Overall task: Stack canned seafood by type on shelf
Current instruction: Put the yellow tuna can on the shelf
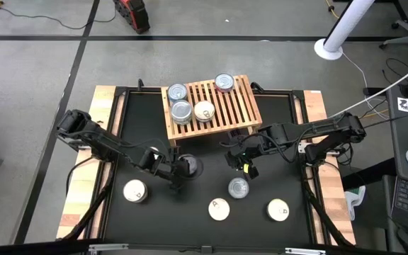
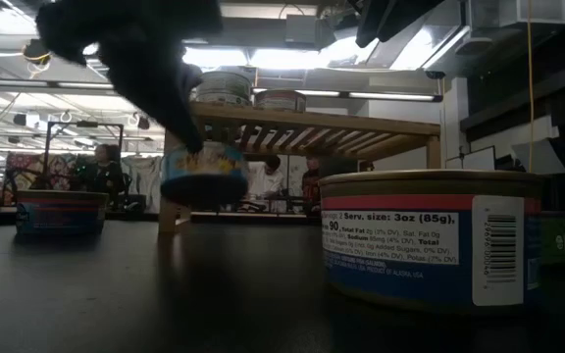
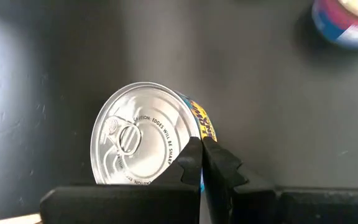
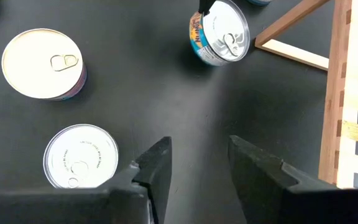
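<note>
My left gripper (image 1: 180,172) is shut on a silver-lidded tin (image 1: 188,166) with a blue and yellow label, just in front of the shelf. That tin also appears in the left wrist view (image 3: 145,137) and in the low view (image 2: 204,173). The light-wood slatted shelf (image 1: 229,106) carries several tins, resting flat on its slats: silver lids (image 1: 178,93) (image 1: 182,111), a cream lid (image 1: 204,110) and another tin (image 1: 224,82). My right gripper (image 1: 241,160) (image 4: 197,167) hovers open over the bare table, to the right of the held tin. My left gripper pinches the tin's rim (image 3: 190,163) between its two fingers. One fingertip (image 3: 188,163) lies on the lid and the other (image 3: 219,165) on the outer side wall. The fingers come slanting down from above. The tin hangs below them, slightly tilted and clear of the table (image 2: 204,196).
Five more tins sit on the black table: cream-lidded ones (image 1: 134,190) (image 1: 219,209) (image 1: 278,210) and a silver-lidded one (image 1: 239,188) (image 4: 81,157) just near of my right gripper. Wooden side rails (image 1: 91,177) border the table. The shelf's right half is bare slats except for a tin at the back.
</note>
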Motion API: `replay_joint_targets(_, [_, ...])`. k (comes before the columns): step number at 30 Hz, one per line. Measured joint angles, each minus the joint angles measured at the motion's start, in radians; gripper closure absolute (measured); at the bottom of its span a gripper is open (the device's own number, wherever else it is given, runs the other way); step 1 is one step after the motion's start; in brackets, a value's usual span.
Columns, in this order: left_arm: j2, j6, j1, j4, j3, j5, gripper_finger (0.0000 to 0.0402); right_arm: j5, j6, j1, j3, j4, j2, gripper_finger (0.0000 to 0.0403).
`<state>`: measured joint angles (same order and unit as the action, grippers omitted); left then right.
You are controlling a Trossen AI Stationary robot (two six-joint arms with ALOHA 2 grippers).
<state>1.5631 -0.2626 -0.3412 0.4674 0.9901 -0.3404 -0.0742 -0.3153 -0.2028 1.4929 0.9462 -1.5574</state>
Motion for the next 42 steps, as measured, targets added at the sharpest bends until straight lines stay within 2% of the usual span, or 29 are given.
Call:
replay_joint_targets(4, [-0.001,0.005,0.0,0.004,0.048,0.026,0.0401,-0.006,-0.002,0.0,0.0,0.002,0.0,0.0249])
replay_joint_targets(11, [-0.003,0.023,0.0,0.059,0.154,0.046,0.0401,-0.083,-0.006,0.0,0.0,0.059,0.012,0.0249])
replay_joint_targets(26, [-0.006,0.131,0.02,0.247,0.426,0.045,0.0401,-0.227,-0.008,0.0,0.0,0.115,0.156,0.0249])
replay_joint_targets(42, [-0.007,0.338,0.127,0.381,0.661,0.042,0.0401,-0.24,-0.008,0.0,0.0,0.136,0.2,0.0249])
